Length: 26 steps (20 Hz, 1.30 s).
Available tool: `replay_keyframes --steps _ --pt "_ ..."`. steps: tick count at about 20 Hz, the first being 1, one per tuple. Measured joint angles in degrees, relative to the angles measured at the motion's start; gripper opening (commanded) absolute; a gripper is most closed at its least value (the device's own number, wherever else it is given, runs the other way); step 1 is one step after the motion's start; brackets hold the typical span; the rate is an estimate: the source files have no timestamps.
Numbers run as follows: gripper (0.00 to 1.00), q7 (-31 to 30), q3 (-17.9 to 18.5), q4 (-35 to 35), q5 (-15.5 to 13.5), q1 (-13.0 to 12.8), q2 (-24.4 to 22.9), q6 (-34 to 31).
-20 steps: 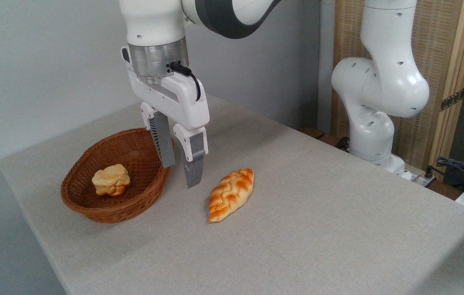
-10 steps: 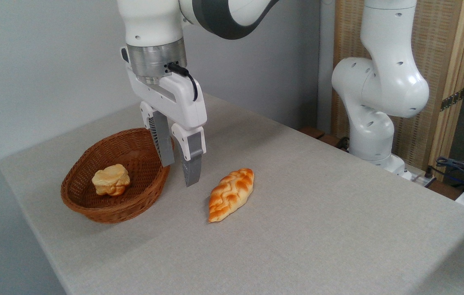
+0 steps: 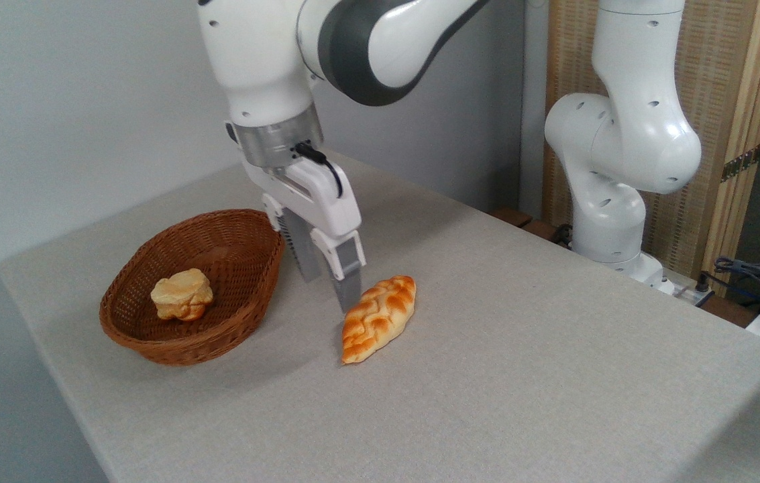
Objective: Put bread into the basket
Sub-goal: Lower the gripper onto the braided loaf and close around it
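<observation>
Just right of the parted hand, the bread.

- The basket sits left on the table, a bun inside.
- The bread lies right of it, on the table.
- The gripper hangs between them.

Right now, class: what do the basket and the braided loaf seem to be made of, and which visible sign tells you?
The basket: woven wicker or rattan, reddish-brown with a slight sheen; the interlaced strands show. The braided loaf: glossy orange-brown crust with pale seams, like baked bread, though the even shine could mean a foam or plastic replica.
</observation>
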Motion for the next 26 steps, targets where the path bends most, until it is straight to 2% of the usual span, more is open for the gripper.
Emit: replay_keyframes --steps 4,7,11,15,19,20,22,26 --pt "1.00 -0.3 0.0 -5.7 0.0 -0.3 -3.5 0.0" --pt "1.00 -2.7 0.0 -8.8 0.0 -0.9 -5.0 0.0" --pt "1.00 -4.1 0.2 -11.9 0.0 -1.0 -5.2 1.0" --pt "1.00 -7.2 0.4 -15.0 -1.6 -1.0 -5.1 7.3" --pt "0.99 -8.5 0.4 -16.0 -1.9 -1.0 -4.9 8.8" --pt "0.87 -8.5 0.4 -16.0 -1.9 -1.0 -4.9 8.8" --pt "0.45 -8.5 0.4 -16.0 -1.9 -1.0 -4.9 8.8" --pt "0.42 -8.5 0.4 -16.1 -1.9 -1.0 -4.9 8.8"
